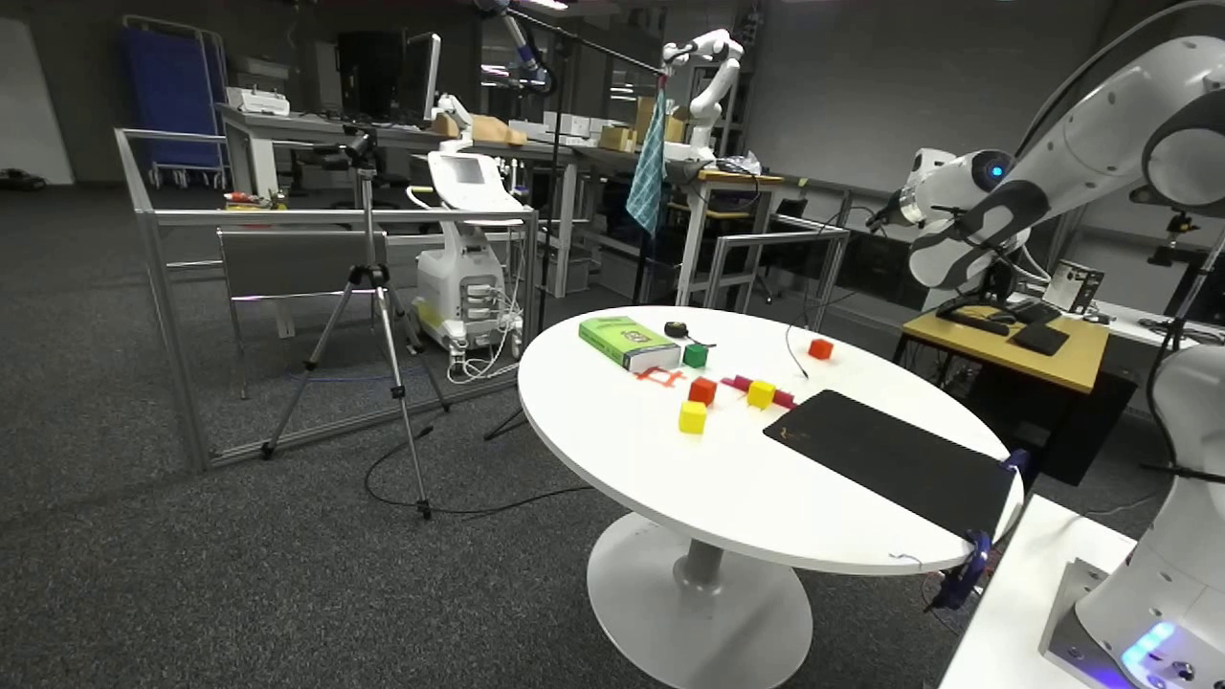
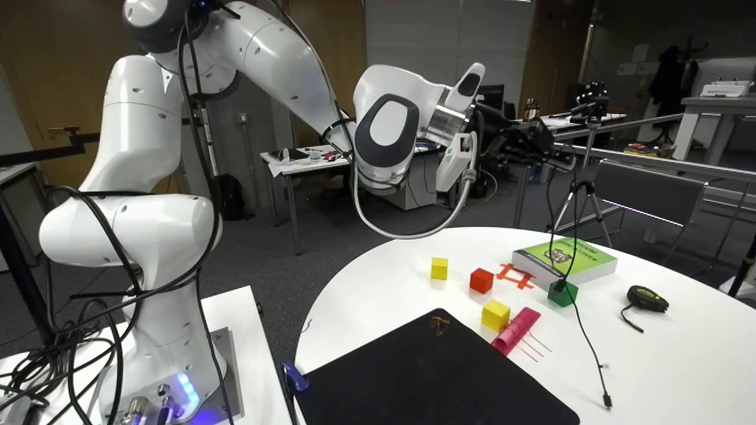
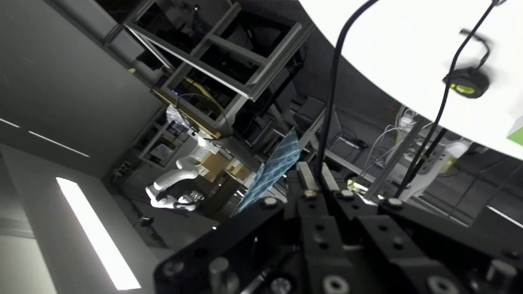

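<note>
My pincer (image 3: 318,175) is clamped on the black cable (image 3: 331,85), long axis hanging downward, a plug end (image 2: 607,401) pointing at the white desk (image 2: 679,366), inside its round edge!

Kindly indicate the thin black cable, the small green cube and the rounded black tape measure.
Thin black cable (image 3: 332,83): in the wrist view, along one strand.
Small green cube (image 1: 696,359): in an exterior view, side face.
Rounded black tape measure (image 2: 648,300): in an exterior view, its casing.

Blk cable (image 3: 331,81) partly beyond top edge of wrist pic
</note>
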You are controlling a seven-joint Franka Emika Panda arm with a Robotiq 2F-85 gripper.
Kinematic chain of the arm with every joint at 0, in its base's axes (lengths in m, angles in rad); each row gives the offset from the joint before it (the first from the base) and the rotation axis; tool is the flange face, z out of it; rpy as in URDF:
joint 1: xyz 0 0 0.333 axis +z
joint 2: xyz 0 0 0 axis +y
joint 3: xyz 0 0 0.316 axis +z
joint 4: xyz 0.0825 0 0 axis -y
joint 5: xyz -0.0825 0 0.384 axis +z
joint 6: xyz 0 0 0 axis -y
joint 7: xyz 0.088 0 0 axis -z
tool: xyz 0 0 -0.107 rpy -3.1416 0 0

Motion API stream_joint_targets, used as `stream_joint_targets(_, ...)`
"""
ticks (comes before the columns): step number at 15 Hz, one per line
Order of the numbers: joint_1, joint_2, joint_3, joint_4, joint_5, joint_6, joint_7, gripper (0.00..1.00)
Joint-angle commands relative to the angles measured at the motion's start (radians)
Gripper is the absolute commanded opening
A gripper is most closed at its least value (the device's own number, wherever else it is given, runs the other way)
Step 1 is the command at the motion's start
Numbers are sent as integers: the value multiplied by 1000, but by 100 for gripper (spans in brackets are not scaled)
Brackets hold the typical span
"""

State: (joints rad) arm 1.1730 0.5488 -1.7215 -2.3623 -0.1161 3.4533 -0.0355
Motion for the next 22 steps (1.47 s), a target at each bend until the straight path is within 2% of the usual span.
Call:
stream_joint_targets(1, -6, 175, -5, 55, 165, 0, 12, 1)
stream_joint_targets(4, -8, 293, 1, 97, 257, 0, 14, 1)
stream_joint_targets(9, -8, 389, 31, 109, 218, 0, -62, 1)
stream_joint_targets(11, 1, 368, 46, 111, 171, 0, -112, 1)
stream_joint_targets(14, -7, 378, 72, 124, 191, 0, -107, 1)
stream_joint_targets(18, 1, 236, 110, 114, 195, 0, -66, 1)
stream_joint_targets(20, -15, 159, 127, 122, 169, 0, -71, 1)
stream_joint_targets(22, -34, 46, 140, 132, 92, -1, -131, 1)
